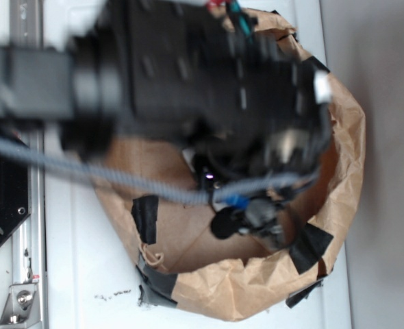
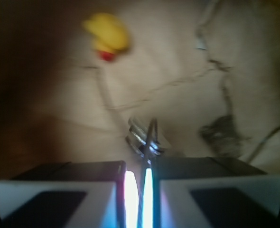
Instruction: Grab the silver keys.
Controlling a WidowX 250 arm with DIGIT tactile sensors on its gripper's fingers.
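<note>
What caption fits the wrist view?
Hand nearly closed on the silver keys over crumpled brown paper, yellow rubber duck lying beyond.

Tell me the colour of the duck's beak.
Red. The duck is yellow with a red beak; the wrist view shows it best.

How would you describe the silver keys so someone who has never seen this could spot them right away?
Look above the crumpled brown paper nest under the arm. In the wrist view, the silver keys sit right at the tips of the gripper, whose fingers are nearly shut around their thin ring. They are shiny metal, unlike the yellow duck farther off.
</note>
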